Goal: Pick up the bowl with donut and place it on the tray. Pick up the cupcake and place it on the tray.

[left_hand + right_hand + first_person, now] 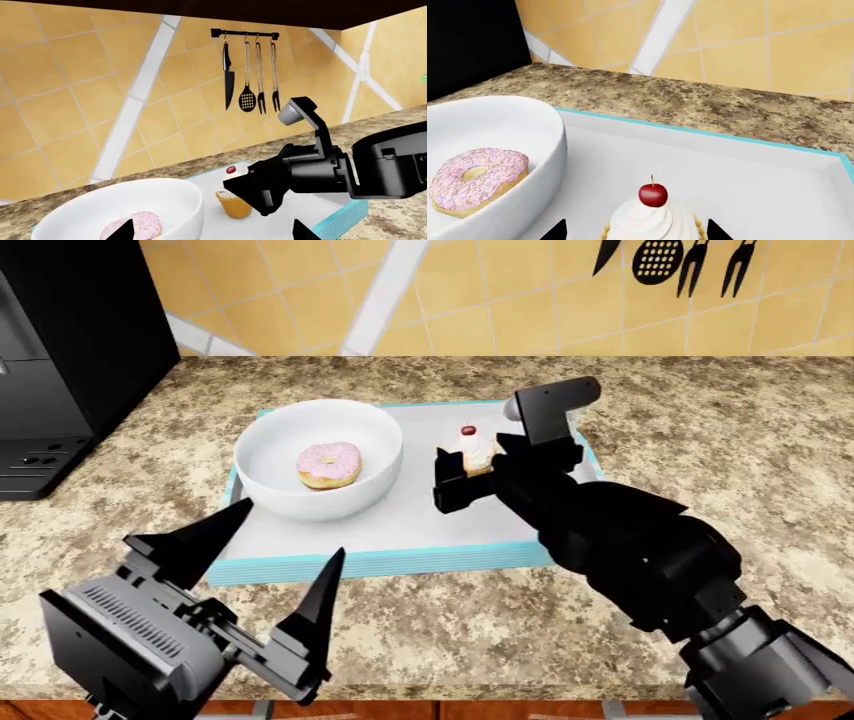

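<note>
Head view shows my left claw (287, 570) nearest of all, hanging above the speckled granite counter (721, 440) just short of the tray's front rim, its two black fingers spread wide with nothing between them. My right arm reaches in from the lower right, and its claw (461, 480) sits over the right half of the tray (400, 530), closed in around the cupcake (470, 448). Only the cherry and some white frosting peek past the black housing there.

From my right wrist camera, the cupcake (652, 217) stands upright on the tray's white floor (747, 175), with my two fingertips (554, 231) showing one on each side of the wrapper. I cannot tell whether they press on it or merely flank it.

On the left half of the tray rests the bowl (318, 460), upright, holding the donut (328, 464) with its pink icing facing up. Bowl and cupcake sit near each other but apart.

Seen from my left wrist, the bowl (120, 207) and donut (137, 225) are close in front, the cupcake (233, 200) beyond them with the right claw (267, 185) around it.

Farther back, a black appliance (67, 350) stands at the counter's left end, and a rack of utensils (248, 70) hangs on the tan tiled wall (80, 90).
</note>
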`<state>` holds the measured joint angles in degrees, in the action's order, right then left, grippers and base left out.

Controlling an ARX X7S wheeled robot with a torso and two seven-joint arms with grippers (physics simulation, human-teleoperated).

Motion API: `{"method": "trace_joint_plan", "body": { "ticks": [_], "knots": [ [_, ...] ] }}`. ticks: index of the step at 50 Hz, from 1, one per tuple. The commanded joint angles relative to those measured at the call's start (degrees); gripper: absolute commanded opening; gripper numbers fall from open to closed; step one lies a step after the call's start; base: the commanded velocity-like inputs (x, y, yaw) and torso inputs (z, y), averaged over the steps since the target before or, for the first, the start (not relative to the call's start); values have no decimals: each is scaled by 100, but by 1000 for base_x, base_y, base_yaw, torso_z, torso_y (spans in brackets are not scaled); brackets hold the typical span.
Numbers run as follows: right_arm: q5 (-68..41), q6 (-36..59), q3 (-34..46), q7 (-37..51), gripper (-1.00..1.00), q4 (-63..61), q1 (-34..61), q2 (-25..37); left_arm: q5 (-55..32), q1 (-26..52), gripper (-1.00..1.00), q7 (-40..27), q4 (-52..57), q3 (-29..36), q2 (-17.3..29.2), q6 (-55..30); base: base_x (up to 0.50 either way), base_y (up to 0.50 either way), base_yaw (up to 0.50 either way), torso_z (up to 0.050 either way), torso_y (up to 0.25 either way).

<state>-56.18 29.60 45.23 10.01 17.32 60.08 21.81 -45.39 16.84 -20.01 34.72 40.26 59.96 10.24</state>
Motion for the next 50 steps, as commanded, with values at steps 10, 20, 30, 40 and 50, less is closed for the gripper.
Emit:
{"method": "trace_joint_plan", "body": {
  "ticks": [10,20,30,40,50],
  "knots": [
    [-386,291,-283,940,100,-1971,-229,720,28,-39,100,9,15,1,2,16,0,0,0,0,0],
    [-626,384,-487,1625,100,-3090,-481,1147,39,-56,100,1,26,-7,7,27,0,0,0,0,0],
    [-821,346,-670,2401,100,-4288,-945,1576,70,-148,100,-36,26,-22,27,109,0,0,0,0,0],
    [-822,123,-839,3014,100,-5170,-1493,1928,151,-278,100,-82,47,-13,71,179,0,0,0,0,0],
    [-815,-39,-1001,3636,100,-6050,-1975,2316,194,-401,100,-123,104,-31,136,294,0,0,0,0,0]
  ]
}}
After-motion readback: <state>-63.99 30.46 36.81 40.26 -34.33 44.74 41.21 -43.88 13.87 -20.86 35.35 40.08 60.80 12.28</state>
